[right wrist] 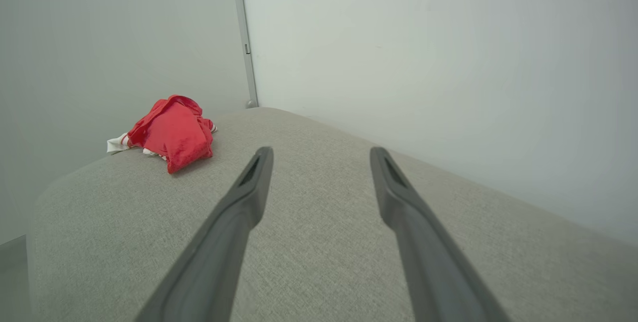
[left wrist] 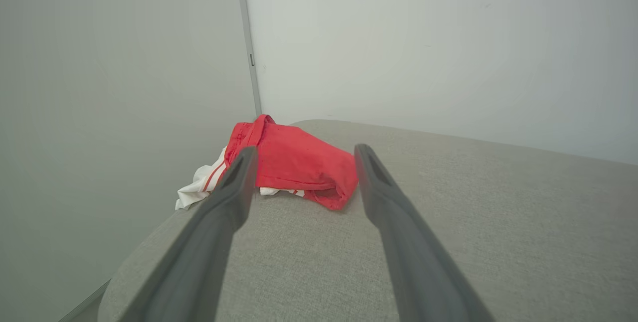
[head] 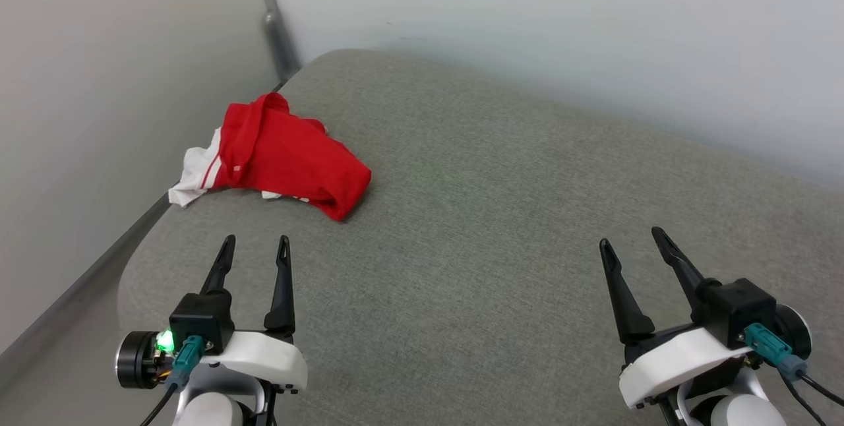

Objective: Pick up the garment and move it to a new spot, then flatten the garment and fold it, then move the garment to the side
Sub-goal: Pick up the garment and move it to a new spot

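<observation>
Garment (head: 290, 155), bright red crumpled jersey shirt with white sleeves, spotted untouched at far-left edge of grey fabric cushion (head: 494, 248), left dark two-finger gripper (head: 256, 239) nearest, spread wide for pickup, right gripper (head: 630, 237) likewise spread, empty.

Test booth: blank walls (head: 527, 17), padded surface (head: 494, 248)

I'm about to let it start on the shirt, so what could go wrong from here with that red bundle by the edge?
1. The garment lies crumpled at the left edge of the grey cushion, its white sleeve at the rim; a nudge from the open left gripper might push it off.
2. It is bunched in layers, so a pinch may catch only one fold and lift it twisted.
</observation>
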You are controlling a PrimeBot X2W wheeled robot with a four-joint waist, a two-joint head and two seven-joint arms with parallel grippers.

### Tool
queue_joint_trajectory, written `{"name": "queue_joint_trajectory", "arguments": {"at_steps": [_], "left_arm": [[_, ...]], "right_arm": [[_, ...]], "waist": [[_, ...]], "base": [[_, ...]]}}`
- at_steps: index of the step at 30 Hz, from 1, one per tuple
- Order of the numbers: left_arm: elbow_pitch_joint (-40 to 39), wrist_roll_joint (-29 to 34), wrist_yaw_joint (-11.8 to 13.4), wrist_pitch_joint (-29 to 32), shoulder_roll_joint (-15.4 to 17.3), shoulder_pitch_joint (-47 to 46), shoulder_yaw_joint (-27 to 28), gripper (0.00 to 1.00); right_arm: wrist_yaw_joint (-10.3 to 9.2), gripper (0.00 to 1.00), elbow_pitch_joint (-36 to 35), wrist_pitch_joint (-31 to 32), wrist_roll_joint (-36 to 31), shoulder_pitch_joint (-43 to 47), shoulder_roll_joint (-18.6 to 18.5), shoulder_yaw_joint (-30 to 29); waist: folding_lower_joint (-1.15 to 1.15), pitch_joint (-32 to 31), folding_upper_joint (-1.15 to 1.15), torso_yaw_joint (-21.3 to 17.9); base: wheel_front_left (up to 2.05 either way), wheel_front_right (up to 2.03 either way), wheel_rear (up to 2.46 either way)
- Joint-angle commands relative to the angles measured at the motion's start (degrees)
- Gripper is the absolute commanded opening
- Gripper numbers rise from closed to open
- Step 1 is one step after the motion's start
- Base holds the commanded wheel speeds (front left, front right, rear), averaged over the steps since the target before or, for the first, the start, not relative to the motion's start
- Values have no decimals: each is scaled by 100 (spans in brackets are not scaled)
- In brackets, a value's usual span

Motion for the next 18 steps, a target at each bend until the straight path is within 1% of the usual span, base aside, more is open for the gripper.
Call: {"name": "queue_joint_trajectory", "arguments": {"at_steps": [1, 6, 9, 10, 14, 18], "left_arm": [[-25, 4, -8, -15, 9, 19, -1, 100], [-47, 34, -4, -15, -4, -17, 47, 100], [-52, 50, 0, -15, -12, -125, 67, 100], [-57, 36, -34, -15, -7, -192, 66, 100], [-8, 31, -97, -15, 110, -611, 140, 100], [169, -97, -162, -12, 274, -1351, 315, 100]], "right_arm": [[-3, 100, -17, -3, 24, -41, 8, -3], [-4, 100, -29, 6, 23, -53, 8, 15], [-3, 100, -45, 22, 28, -66, 8, 30], [-4, 100, -49, 32, 10, -75, 7, 27], [-3, 100, -146, 84, -53, -211, 7, 63], [-4, 100, -251, 134, -183, -399, 6, 86]], "waist": [[0, 4, 0, 47], [0, 27, 0, 70], [0, 85, 0, 24], [0, 117, 0, 1], [0, 365, 0, -170], [0, 728, 0, -440]], "base": [[0, 0, 0], [0, 0, 0], [0, 0, 0], [0, 0, 0], [0, 0, 0], [0, 0, 0]]}}
